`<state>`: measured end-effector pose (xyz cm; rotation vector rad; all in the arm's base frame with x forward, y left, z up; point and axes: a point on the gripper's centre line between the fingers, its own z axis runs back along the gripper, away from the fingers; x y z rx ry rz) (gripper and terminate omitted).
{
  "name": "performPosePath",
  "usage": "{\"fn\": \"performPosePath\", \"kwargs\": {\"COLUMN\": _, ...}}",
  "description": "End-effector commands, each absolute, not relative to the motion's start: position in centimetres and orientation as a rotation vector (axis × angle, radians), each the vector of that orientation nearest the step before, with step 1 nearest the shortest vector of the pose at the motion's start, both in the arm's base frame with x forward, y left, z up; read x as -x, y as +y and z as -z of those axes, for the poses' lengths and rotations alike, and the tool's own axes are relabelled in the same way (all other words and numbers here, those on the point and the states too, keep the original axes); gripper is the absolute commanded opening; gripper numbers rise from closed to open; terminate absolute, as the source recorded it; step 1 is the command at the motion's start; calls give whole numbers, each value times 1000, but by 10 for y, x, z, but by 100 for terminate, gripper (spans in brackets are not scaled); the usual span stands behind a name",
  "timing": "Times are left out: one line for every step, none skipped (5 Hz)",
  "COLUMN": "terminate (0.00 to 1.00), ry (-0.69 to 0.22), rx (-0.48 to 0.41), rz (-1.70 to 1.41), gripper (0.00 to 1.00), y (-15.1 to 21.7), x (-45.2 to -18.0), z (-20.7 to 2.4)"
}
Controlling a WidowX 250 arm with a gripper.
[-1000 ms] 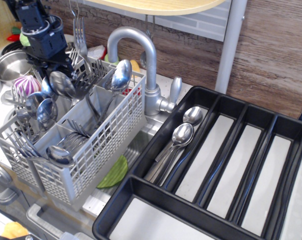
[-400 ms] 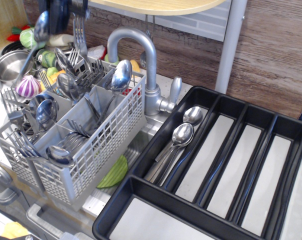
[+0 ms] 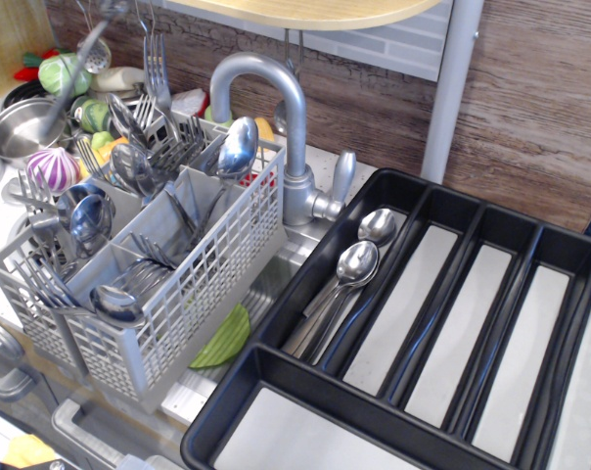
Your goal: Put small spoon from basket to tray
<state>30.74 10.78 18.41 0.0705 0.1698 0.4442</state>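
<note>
The small spoon [image 3: 73, 76] is a thin blurred steel streak hanging slantwise in the air above the far left end of the basket, its top end at the frame's upper edge. The gripper is above the frame and out of view. The light grey lattice basket [image 3: 207, 284] stands at the left, holding several forks and larger spoons. The black tray [image 3: 305, 387] fills the right side. Its leftmost long compartment holds two steel spoons [image 3: 359, 260].
A grey faucet [image 3: 281, 93] rises between basket and tray. A steel pot [image 3: 14, 125] and toy vegetables [image 3: 53, 168] sit behind the basket at the left. A green piece [image 3: 224, 338] lies under the basket. A wooden shelf [image 3: 315, 10] and white post [image 3: 450, 88] are overhead.
The gripper rose from the basket's far left compartment and left the frame at the top. A slim spoon came up with it and now hangs blurred above the basket.
</note>
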Motion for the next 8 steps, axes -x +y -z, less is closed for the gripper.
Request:
{"fn": "performPosePath", "kwargs": {"terminate": 0, "ry": 178, "rx": 98, "rz": -675, "gripper": 0, "y": 64, "x": -330, "z": -195}}
{"fn": "performPosePath", "kwargs": {"terminate": 0, "ry": 179, "rx": 198, "rz": -799, "gripper": 0, "y": 39, "x": -341, "z": -183}}
{"fn": "performPosePath", "kwargs": {"terminate": 0, "ry": 164, "rx": 227, "rz": -878, "gripper": 0, "y": 23, "x": -347, "z": -168}}
{"fn": "performPosePath", "kwargs": {"terminate": 0, "ry": 158, "rx": 208, "rz": -946, "gripper": 0, "y": 12, "x": -347, "z": -151}}
{"fn": "performPosePath", "kwargs": {"terminate": 0, "ry": 141, "rx": 205, "rz": -945, "gripper": 0, "y": 7, "x": -345, "z": -134}}
{"fn": "performPosePath", "kwargs": {"terminate": 0, "ry": 99, "rx": 205, "rz": -956, "gripper": 0, "y": -3, "x": -349, "z": -122}}
{"fn": "performPosePath", "kwargs": {"terminate": 0, "ry": 38, "rx": 192, "rz": -922, "gripper": 0, "y": -2, "x": -349, "z": -99}}
{"fn": "performPosePath", "kwargs": {"terminate": 0, "ry": -10, "rx": 152, "rz": -882, "gripper": 0, "y": 7, "x": -343, "z": -72}}
